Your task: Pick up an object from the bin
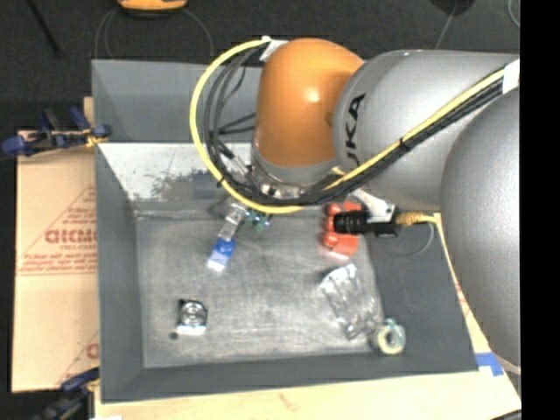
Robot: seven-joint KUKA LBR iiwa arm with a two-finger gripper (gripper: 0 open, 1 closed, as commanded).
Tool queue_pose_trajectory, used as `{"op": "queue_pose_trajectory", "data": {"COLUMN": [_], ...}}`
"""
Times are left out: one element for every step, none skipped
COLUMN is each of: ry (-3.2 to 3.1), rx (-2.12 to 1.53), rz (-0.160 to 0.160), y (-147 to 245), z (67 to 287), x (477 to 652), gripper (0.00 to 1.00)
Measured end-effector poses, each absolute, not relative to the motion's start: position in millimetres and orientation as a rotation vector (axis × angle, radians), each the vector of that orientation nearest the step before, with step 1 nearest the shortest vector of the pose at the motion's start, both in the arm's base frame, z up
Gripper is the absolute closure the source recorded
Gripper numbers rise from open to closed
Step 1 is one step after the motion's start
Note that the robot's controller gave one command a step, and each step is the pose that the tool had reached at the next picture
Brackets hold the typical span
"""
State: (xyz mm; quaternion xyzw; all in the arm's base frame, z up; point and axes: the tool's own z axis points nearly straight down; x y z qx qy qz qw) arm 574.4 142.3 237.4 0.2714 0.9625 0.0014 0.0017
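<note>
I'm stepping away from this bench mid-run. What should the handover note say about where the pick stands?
Gripper: down at the back of the grey metal bin, under the orange wrist cover; open or shut cannot be told.
Things: the small blue-and-clear plastic piece reaches up to the gripper; whether it is gripped cannot be told. The orange-red block is right of it. The crumpled clear plastic and pale green ring are front right. The small round metal part is front left.
Done: the arm is in the bin.
Left: confirm a grip and lift one thing out.
</note>
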Motion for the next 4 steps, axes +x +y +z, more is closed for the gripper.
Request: {"op": "queue_pose_trajectory", "data": {"ry": [3.123, 3.033, 3.108, 3.103], "rx": [0.357, 0.795, 0.479, 0.48], "rz": [-0.004, 0.009, -0.006, 0.002], "y": [131.0, 186.6, 157.1, 159.1], "z": [146.6, 282.2, 163.8, 166.8], "x": [523.1, 484.9, 489.7, 490.6], "gripper": [1.0, 1.0, 1.0, 0.0]}}
